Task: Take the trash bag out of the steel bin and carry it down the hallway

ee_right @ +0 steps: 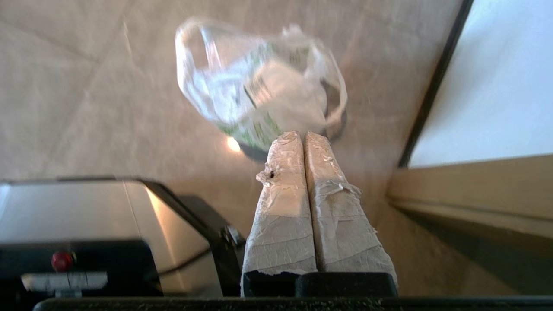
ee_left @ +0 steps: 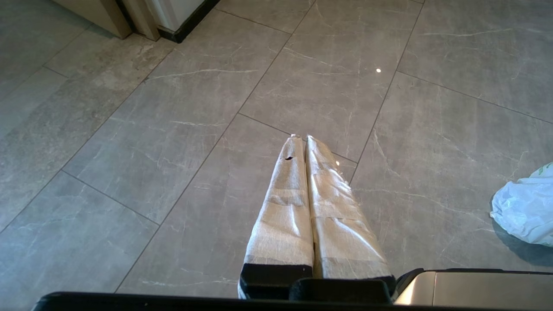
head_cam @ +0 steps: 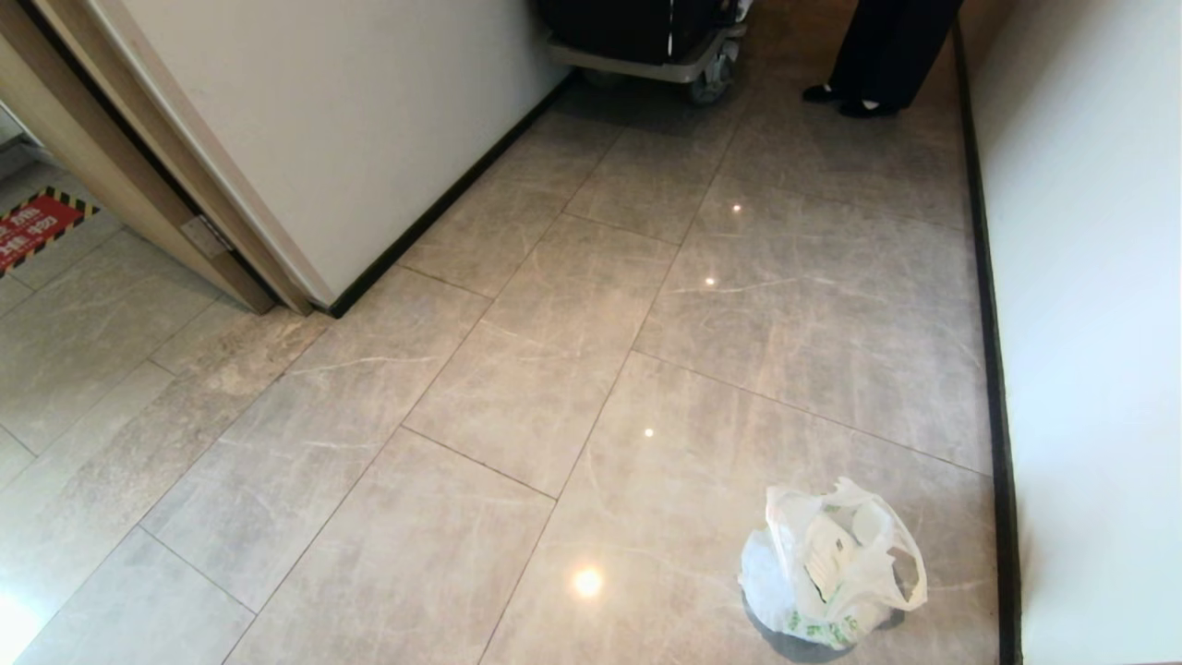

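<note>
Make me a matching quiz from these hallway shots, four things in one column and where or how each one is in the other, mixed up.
1. trash bag
2. left gripper
3. linen cart
4. person

A. standing at the far end by the right wall
B. shut, empty, over bare tiles
C. parked by the left wall
D. sitting on the floor near the right wall

Pairs: 1-D, 2-B, 3-C, 4-A

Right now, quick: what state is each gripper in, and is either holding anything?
Left gripper: jaws closed, empty, over bare floor.
Right gripper: jaws closed, empty, near the trash bag.
</note>
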Robot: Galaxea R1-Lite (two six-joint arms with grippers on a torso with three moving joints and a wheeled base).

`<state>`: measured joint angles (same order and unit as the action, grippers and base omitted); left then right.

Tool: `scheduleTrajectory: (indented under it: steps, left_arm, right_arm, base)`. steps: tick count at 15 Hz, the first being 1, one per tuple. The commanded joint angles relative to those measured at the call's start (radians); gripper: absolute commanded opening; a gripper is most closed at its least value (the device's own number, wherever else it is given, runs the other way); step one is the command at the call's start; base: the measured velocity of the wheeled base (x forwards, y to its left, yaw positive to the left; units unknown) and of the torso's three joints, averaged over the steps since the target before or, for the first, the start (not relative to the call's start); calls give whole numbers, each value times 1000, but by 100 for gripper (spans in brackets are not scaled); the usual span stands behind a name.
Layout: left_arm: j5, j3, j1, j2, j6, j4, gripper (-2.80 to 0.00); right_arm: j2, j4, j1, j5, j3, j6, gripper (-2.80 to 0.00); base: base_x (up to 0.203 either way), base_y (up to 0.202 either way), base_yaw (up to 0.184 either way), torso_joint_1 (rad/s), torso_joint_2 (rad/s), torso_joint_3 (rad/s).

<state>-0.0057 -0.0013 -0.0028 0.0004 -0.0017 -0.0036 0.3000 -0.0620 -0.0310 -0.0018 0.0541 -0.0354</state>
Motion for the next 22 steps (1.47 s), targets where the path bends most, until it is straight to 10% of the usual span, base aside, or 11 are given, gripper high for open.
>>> scheduleTrajectory:
  steps: [1, 22]
  left_arm:
    - [0, 0, 0, 0, 0, -1, -280]
    - [0, 1, 0, 0, 0, 1, -280]
  right_arm:
    - [-168, 14, 16, 0, -27, 7, -280]
    - [-300, 65, 31, 2, -54, -14, -280]
  base:
    - [0, 0, 0, 0, 0, 0]
    - [0, 0, 0, 1, 0, 17]
